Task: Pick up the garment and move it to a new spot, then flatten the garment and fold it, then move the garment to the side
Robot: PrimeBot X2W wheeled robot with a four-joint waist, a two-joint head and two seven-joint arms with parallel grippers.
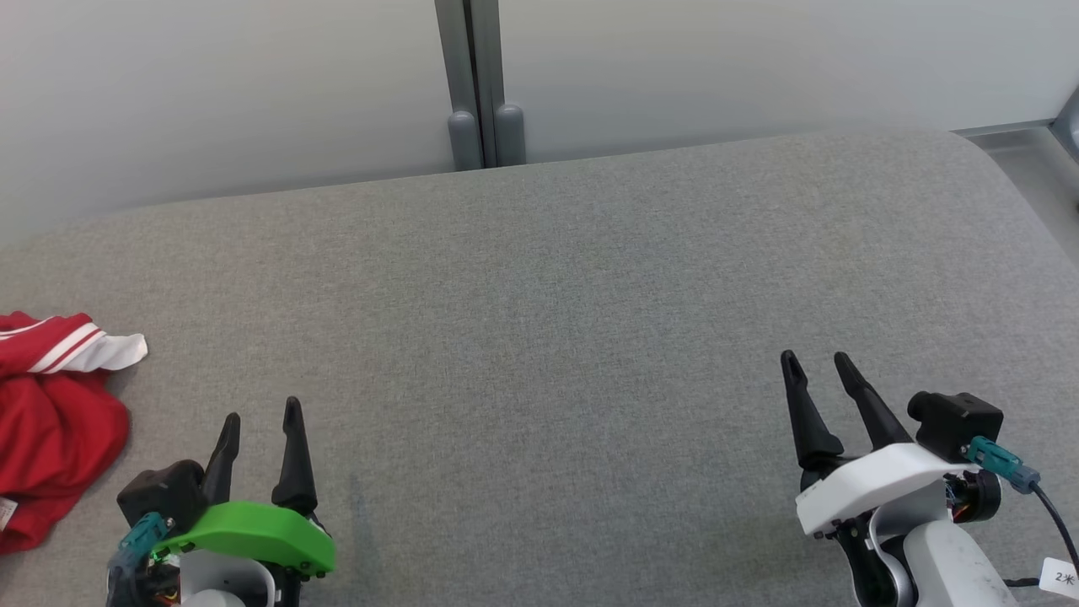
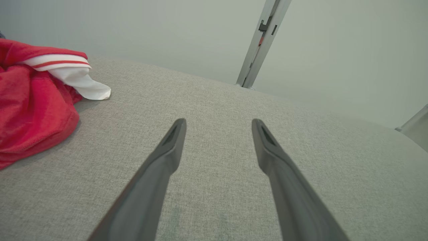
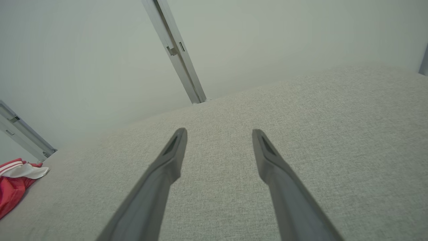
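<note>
Well, the biggest thing is the soft gray pad, which runs wide across the head view, and its near edge is cut off at the bottom. Behind it stands a pale wall, split by a gray metal post whose top runs out of the picture. The red garment lies in a crumpled heap on the far left side of the pad, and the left edge of the head view cuts part of it off. It is too bunched up to tell what kind of clothing it is. A white end with red stripes sticks out of the heap toward the middle of the pad. The left gripper, with its green cover, sits near the garment on its right side but does not touch it; its two dark fingers are spread apart and hold nothing. The right gripper, with a white cover, is well apart from the garment on the other side of the pad, fingers spread too. A little white tag hangs by the right arm, half cut off.
</note>
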